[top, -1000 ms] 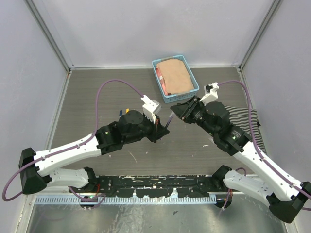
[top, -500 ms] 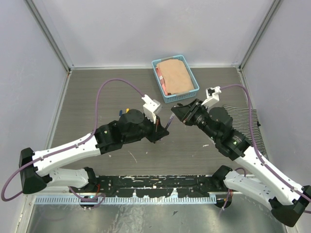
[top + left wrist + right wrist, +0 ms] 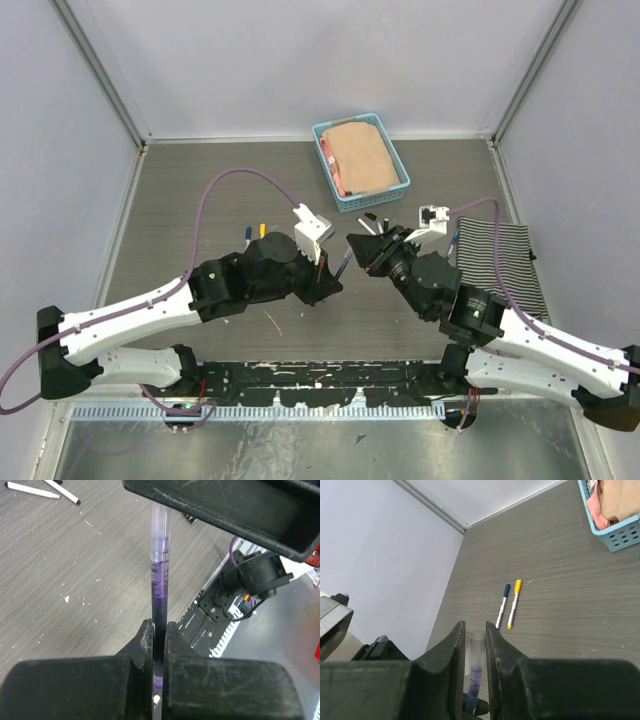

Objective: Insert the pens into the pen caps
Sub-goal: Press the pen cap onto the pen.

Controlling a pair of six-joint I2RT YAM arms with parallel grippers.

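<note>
Above the middle of the table (image 3: 200,190), the left gripper (image 3: 158,630) is clamped narrow on the lower barrel of a purple pen (image 3: 159,580). The right gripper (image 3: 475,630) is closed narrow on a clear cap (image 3: 477,642), which sits over the pen's upper end. A blue-capped pen (image 3: 502,606) and a yellow-capped pen (image 3: 514,605) lie side by side on the table, well apart from the blue basket (image 3: 620,537).

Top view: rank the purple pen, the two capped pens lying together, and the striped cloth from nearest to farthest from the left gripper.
1. purple pen: clamped in the left gripper itself, mid-scene.
2. two capped pens: lying side by side to the left and farther back.
3. striped cloth: at the far right side.
</note>
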